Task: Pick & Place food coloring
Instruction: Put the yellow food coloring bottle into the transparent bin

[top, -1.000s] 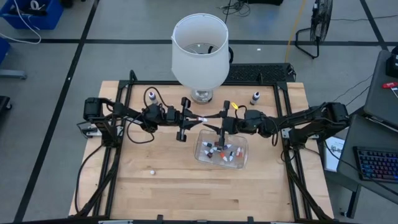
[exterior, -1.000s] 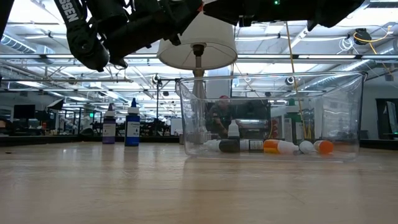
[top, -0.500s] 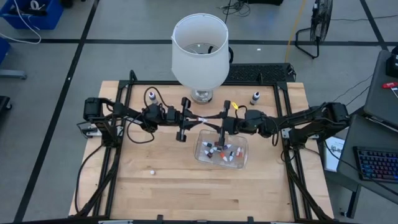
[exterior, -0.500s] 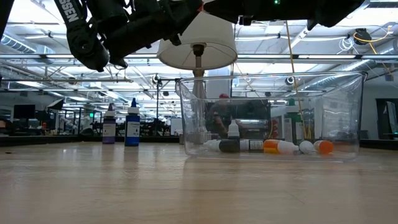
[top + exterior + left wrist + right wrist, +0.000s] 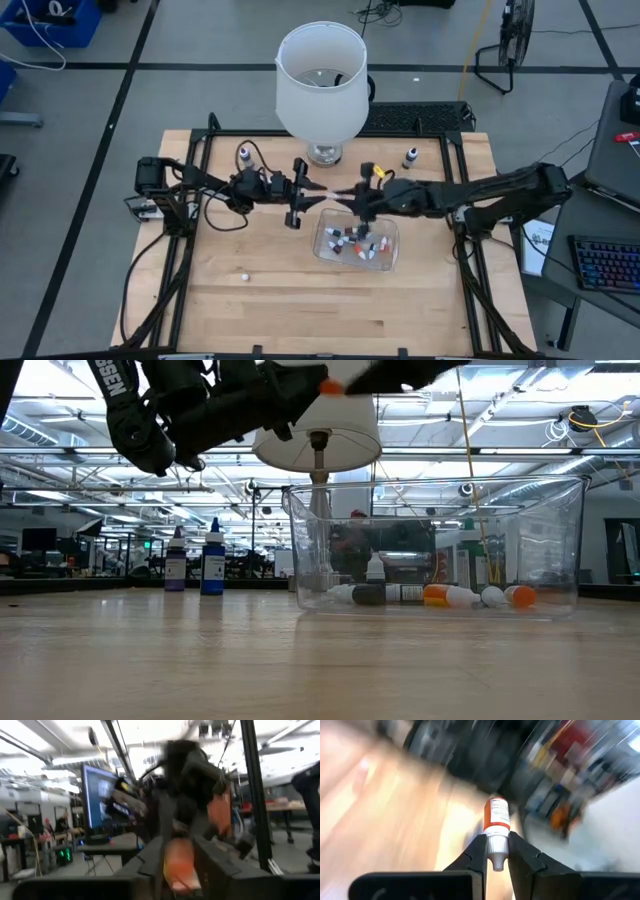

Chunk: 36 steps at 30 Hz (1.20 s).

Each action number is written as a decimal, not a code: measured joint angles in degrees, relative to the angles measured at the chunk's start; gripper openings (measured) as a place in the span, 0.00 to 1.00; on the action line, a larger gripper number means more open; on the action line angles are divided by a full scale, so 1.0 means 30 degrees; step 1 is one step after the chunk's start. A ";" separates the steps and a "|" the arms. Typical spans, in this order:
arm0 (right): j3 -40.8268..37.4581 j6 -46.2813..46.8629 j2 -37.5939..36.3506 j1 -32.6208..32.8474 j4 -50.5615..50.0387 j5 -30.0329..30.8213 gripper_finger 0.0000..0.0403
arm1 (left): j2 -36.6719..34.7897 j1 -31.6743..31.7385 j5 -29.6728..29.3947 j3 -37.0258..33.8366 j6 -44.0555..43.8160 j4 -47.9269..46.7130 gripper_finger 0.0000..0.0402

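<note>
A small food coloring bottle (image 5: 496, 815) with an orange body and a white cap hangs in the air above the table's middle, between my two grippers. My right gripper (image 5: 496, 840) (image 5: 338, 192) is shut on it. My left gripper (image 5: 322, 187) faces it from the table's left. The bottle's orange body (image 5: 179, 862) shows close in front of the left gripper, and I cannot tell whether they touch. Several more food coloring bottles (image 5: 358, 245) lie on the floor of the clear tub (image 5: 396, 240). My right gripper pinches the bottle's white cap (image 5: 496, 851) between its two fingers. It comes about level from the table's right. The bottle runs on in line with the fingers, its orange body pointing toward the left gripper, and is lifted clear of the table.
A big white lampshade (image 5: 320, 80) stands at the far middle, just behind the grippers. Two small dark bottles (image 5: 243, 153) (image 5: 410, 156) stand near the far edge. A tiny white thing (image 5: 243, 274) lies on the near left. The tub (image 5: 560, 540) sits right of centre.
My right gripper has stayed at about the same height and tipped up from pointing down over the tub to about level, facing the left gripper; its arm has stretched out. In the low view an orange spot of the bottle now shows at the top.
</note>
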 joint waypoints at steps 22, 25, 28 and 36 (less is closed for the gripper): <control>1.7246 0.9537 1.0544 0.2288 -3.1872 -0.3478 0.10 | -0.0036 0.0082 -0.2563 0.0047 -0.0058 -0.2069 0.53; 1.6808 0.9356 1.1458 0.2315 -3.1679 -0.5074 0.10 | -0.0036 0.0096 -0.2592 0.0047 -0.0063 -0.2150 0.52; 1.6470 0.8773 1.1765 0.2326 -3.1699 -0.6594 0.10 | -0.0036 0.0096 -0.2663 0.0047 -0.0081 -0.2448 0.51; 1.4201 0.8417 1.2034 0.1870 -3.0010 -0.6129 0.10 | -0.0036 0.0096 -0.2659 0.0032 -0.0350 -0.3345 0.51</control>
